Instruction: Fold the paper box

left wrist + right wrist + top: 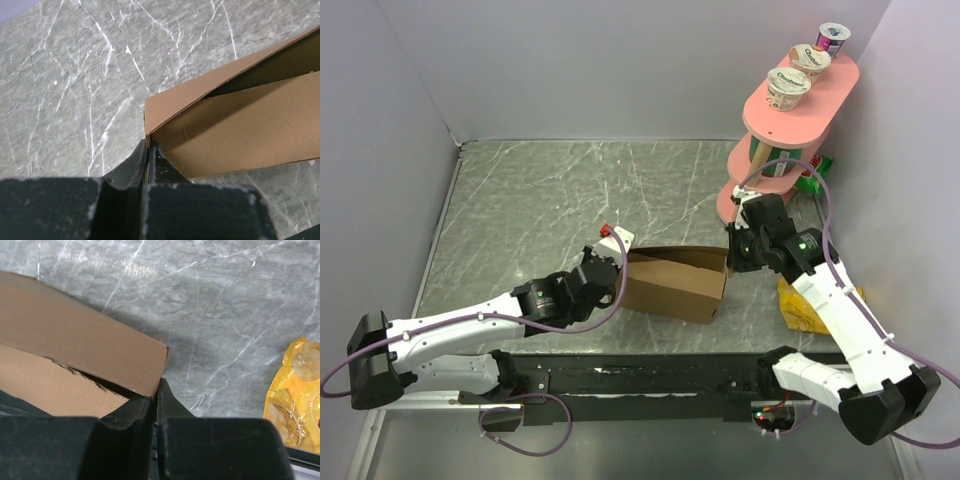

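The paper box (675, 282) is plain brown cardboard, half folded, with its walls raised, in the middle of the marble table. My left gripper (616, 262) is shut on the box's left end; in the left wrist view its fingers (148, 150) pinch the corner of a wall panel (240, 120). My right gripper (732, 256) is shut on the box's right end; in the right wrist view its fingers (156, 390) pinch the lower edge of a flap (80, 340). The box's inside shows between both panels.
A pink three-tier stand (790, 120) with three yogurt cups (788, 88) stands at the back right. A yellow snack bag (805, 305) lies right of the box, also in the right wrist view (295, 395). White walls enclose the table.
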`<state>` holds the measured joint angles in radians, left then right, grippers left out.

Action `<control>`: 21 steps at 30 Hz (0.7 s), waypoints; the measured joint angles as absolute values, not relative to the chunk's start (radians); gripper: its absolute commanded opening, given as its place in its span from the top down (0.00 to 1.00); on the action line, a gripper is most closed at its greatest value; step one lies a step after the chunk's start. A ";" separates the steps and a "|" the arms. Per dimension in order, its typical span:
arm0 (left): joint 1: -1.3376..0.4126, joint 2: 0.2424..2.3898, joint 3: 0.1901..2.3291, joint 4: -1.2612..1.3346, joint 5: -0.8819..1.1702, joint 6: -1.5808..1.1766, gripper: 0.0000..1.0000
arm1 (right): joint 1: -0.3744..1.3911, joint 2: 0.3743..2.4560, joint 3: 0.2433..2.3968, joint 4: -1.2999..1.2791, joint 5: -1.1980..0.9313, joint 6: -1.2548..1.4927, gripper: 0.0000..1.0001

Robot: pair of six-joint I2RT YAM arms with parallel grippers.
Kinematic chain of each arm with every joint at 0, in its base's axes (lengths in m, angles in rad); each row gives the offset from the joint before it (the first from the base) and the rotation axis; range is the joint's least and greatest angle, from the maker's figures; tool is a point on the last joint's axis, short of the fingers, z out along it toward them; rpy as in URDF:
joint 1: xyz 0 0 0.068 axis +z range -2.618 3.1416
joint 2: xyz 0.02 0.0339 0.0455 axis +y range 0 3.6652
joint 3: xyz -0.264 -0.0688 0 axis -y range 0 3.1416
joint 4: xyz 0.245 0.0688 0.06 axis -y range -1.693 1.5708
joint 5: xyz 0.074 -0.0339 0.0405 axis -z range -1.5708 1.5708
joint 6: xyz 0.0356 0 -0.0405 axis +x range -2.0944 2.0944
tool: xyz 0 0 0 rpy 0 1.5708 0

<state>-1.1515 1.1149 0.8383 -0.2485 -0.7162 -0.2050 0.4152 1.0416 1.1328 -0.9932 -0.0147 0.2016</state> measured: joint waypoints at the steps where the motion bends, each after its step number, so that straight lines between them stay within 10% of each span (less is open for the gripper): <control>1: -1.153 1.118 0.841 -0.250 -0.720 -0.206 0.99 | 0.409 1.050 1.137 -0.994 -0.019 0.205 0.91; 21: -1.153 1.293 1.038 -0.447 -0.810 -0.281 0.99 | 0.331 1.211 1.279 -1.097 -0.094 0.216 0.92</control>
